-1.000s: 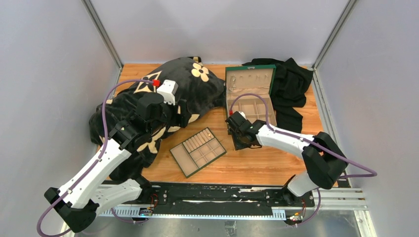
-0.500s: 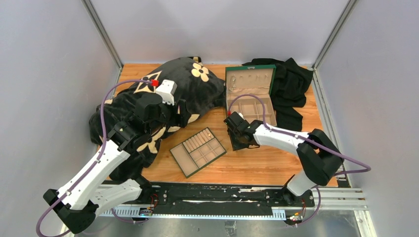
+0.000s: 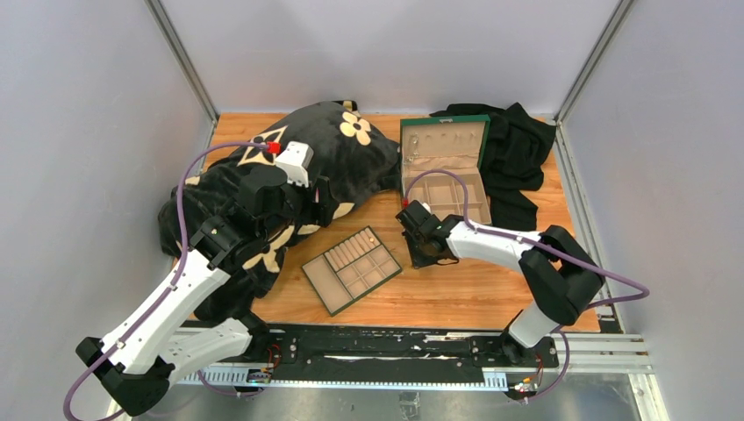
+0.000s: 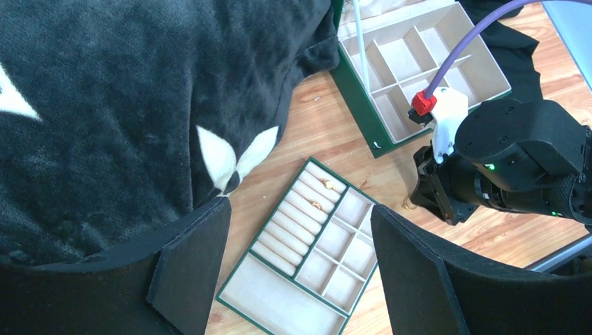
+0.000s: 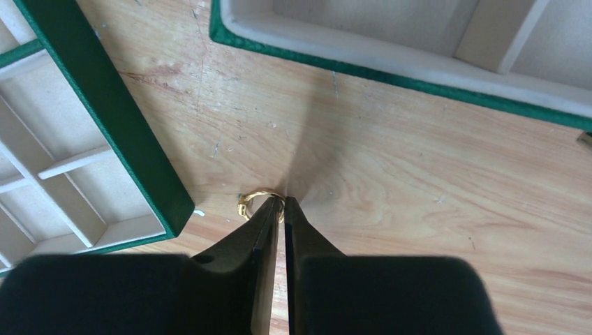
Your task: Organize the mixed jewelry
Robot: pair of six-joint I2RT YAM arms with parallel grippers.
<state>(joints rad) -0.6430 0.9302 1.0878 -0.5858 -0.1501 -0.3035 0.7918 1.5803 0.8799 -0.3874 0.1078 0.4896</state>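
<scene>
Down at the near side, the flat green tray (image 3: 323, 279) lies askew on the wooden table (image 3: 456, 289). Two small gold pieces (image 4: 315, 205) sit in its slotted rows. Just right of the tray's corner, the right gripper (image 5: 280, 202) is low over the wood, fingers pinched almost together. The thin gold ring (image 5: 260, 195) is right at their tips, nipped by its edge. The ring rests on bare wood in the gap between the tray and the green box (image 3: 439, 189).

Over on the left, the left gripper (image 4: 297, 209) hangs above the edge of the black patterned blanket (image 3: 351, 158), fingers spread wide, holding nothing.

Further back, the box stands open, lid tipped up, its beige compartments showing. Behind and beside it a black cloth (image 3: 513, 149) is bunched in the far right corner.
</scene>
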